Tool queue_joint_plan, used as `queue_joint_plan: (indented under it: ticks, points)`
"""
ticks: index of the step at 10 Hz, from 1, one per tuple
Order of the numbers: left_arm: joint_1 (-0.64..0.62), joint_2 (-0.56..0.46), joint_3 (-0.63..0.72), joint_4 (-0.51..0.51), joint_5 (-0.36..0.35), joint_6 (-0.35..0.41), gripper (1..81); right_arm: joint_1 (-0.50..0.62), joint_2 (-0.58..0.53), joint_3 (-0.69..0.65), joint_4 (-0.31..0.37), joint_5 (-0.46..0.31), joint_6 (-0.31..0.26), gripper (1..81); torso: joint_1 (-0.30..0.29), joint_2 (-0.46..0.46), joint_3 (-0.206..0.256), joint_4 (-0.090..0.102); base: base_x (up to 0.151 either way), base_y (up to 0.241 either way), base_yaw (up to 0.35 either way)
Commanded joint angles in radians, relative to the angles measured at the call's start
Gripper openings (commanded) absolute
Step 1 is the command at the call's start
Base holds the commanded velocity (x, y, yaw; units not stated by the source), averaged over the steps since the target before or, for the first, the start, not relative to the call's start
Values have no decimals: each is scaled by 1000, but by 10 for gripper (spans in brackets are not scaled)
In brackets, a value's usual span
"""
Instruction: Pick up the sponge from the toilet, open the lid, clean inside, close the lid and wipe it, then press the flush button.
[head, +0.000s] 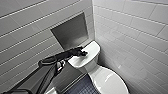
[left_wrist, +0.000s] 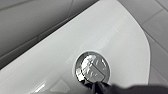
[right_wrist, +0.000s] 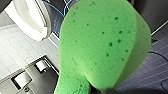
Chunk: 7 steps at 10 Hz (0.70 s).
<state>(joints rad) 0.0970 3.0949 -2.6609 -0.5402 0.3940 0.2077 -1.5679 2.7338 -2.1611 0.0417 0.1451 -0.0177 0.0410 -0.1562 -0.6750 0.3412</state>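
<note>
Sponge, bright green and pitted with small holes, stood closest to the right wrist camera. Its narrow end was clamped in the right pincer, whose dark tip showed just at the sponge's base. The rounded upper edge of the sponge was free, touching nothing. Past it lay dark tiled floor and two white toilet paper rolls in a grey panel.

In the head view, the left arm reached in from the lower left and set the left pincer on the tank top of the toilet. In the left wrist view a dark tip of the pincer lay at the rim of the flush button, a shiny round disc set in the white tank top. I could not tell whether contact was made or how far the pincer was open.

Bare glossy ceramic spread all round the button out to the tank top's curved edge. Nearer the camera than the tank, the lid lay shut over the bowl with its surface bare. A strip of dark floor ran between the toilet and the left-hand wall.

The tank sat tight in the corner. The tiled wall was right behind it, and little room was left on the side by the other wall.
</note>
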Motion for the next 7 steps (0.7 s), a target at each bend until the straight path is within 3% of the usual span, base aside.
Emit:
queue_joint_plan:
  ticks: [1, 7]
  points:
    - [-174, 1, -16, 0, 25, 4, 10, -27, 10, 35, -16, -87, -2, 10, 0, 0, 0, 0, 0, 0, 0]
    - [-168, 88, -123, 31, -20, 6, 10, -30, 11, 38, -17, -87, -2, 10, 0, 0, -2, 0, 0, 0, 0]
